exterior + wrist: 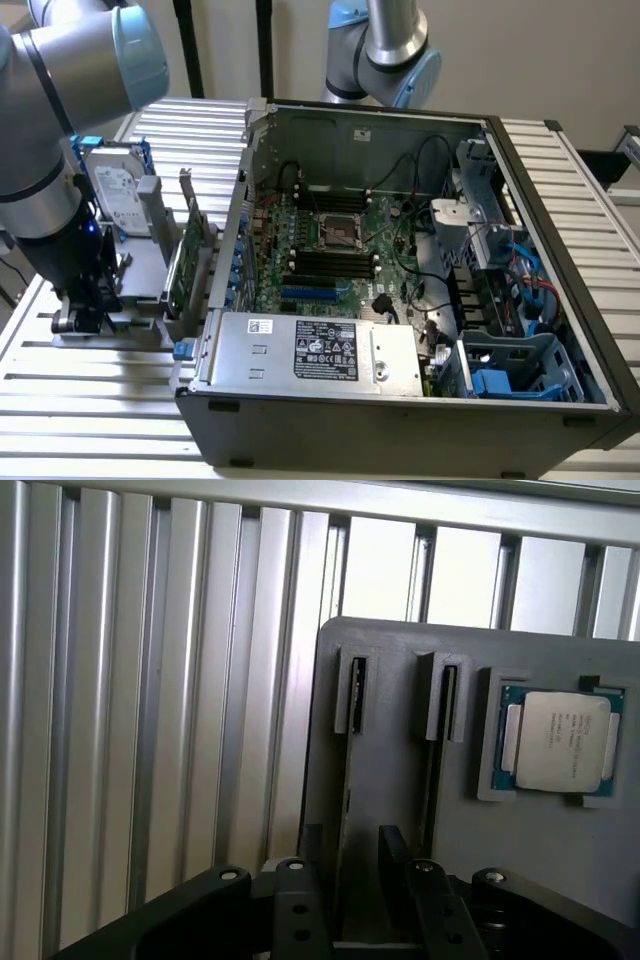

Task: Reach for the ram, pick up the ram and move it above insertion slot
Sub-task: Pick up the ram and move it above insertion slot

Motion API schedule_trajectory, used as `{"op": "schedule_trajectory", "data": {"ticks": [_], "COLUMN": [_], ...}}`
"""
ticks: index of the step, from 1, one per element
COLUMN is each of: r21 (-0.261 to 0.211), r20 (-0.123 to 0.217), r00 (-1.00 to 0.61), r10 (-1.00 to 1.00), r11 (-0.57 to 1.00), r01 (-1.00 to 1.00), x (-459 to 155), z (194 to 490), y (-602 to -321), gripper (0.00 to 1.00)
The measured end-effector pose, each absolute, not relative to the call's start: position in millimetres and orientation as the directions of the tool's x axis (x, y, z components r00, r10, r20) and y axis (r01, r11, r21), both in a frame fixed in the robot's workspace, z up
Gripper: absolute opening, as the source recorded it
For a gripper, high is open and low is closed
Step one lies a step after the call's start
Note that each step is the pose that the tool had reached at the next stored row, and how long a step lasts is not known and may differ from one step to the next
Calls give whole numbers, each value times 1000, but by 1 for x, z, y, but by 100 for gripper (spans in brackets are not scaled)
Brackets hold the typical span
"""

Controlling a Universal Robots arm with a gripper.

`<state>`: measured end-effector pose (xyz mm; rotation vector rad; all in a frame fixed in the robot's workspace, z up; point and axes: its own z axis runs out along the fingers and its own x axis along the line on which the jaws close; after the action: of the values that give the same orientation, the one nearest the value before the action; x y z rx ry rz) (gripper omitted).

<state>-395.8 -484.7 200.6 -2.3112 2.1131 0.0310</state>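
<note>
Over gray holder (392, 675), tool (350, 838) spread astride narrow slot (343, 780); CPU (562, 738) seated in same holder.

Soft, even light fills the exterior view, with no hard shadows. The slatted table (300, 445) around the gripper (85, 320) shines pale, while the computer case (400, 430) well off to the side shades its own floor, so the motherboard (340, 250) sits dim. In the wrist view the gripper (350, 852) is almost a black silhouette, with small glints on its screws. The slats (470, 570) farthest beyond it glare almost white. The grey holder (400, 780) just ahead lies in flat shade, and the processor (565, 738) shows a dull sheen.
</note>
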Motion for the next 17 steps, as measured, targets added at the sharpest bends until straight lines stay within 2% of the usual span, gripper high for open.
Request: {"op": "schedule_trajectory", "data": {"ticks": [10, 13, 17], "r21": [12, 13, 13], "r20": [-30, -30, -30], "r00": [88, 88, 88], "r10": [-996, -996, -996], "r11": [-88, -88, -88], "r01": [-996, -996, -996], "x": [-396, -396, -396], "z": [197, 197, 197], "y": [-487, -487, -487], "gripper": [34, 16, 14]}}
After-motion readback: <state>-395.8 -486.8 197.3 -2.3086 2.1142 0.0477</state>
